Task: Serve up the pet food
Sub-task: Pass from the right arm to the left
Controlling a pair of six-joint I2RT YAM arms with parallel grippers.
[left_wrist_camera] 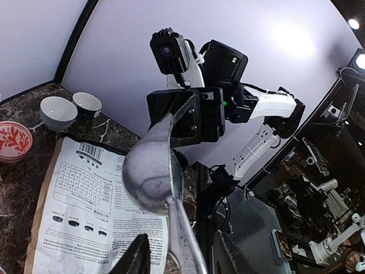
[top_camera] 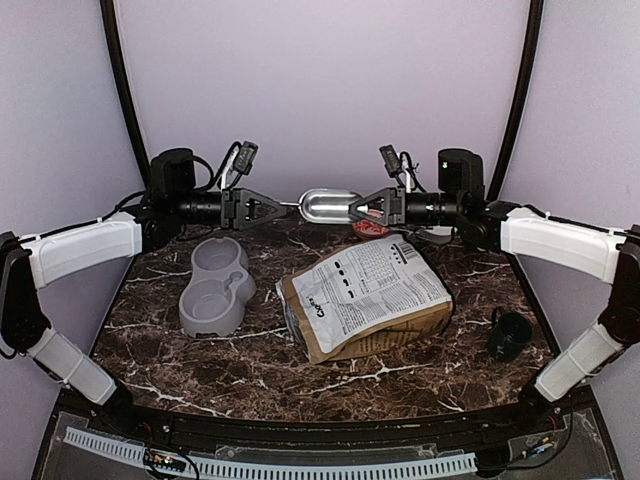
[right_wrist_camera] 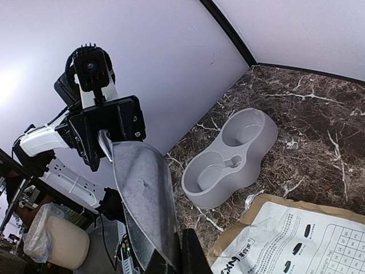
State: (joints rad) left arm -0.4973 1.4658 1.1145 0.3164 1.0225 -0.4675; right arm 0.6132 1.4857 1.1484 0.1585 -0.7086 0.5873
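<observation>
**One scoop held between two tools**

From above: two arms reach inward from either side, forearms level, wrists facing each other over the rear of the worktop [top_camera: 250,370]; one metal scoop [top_camera: 328,205] spans the gap; the left tool [top_camera: 283,207] is still part open around its thin handle end and the right tool [top_camera: 352,207] is clamped on its mouth end. Below lie one printed bag [top_camera: 370,295] flat at centre, one grey double bowl [top_camera: 190,320] with two wells to its left, and one small black item [top_camera: 510,335] at the right; a red patterned bowl [top_camera: 372,229] peeks out behind the bag.

Left wrist: the scoop's rounded underside [left_wrist_camera: 149,174] fills the centre; the right tool [left_wrist_camera: 179,117] grips its far lip; three small bowls stand beyond the bag [left_wrist_camera: 91,194]: one red patterned [left_wrist_camera: 12,140], one white [left_wrist_camera: 57,111], one dark [left_wrist_camera: 86,104].

Right wrist: the scoop [right_wrist_camera: 142,188] runs to the left tool [right_wrist_camera: 105,137]; the double bowl [right_wrist_camera: 199,194] sits just beside the bag [right_wrist_camera: 296,234].

The pet food itself shows in no view; whether the scoop carries any, I cannot tell.
</observation>
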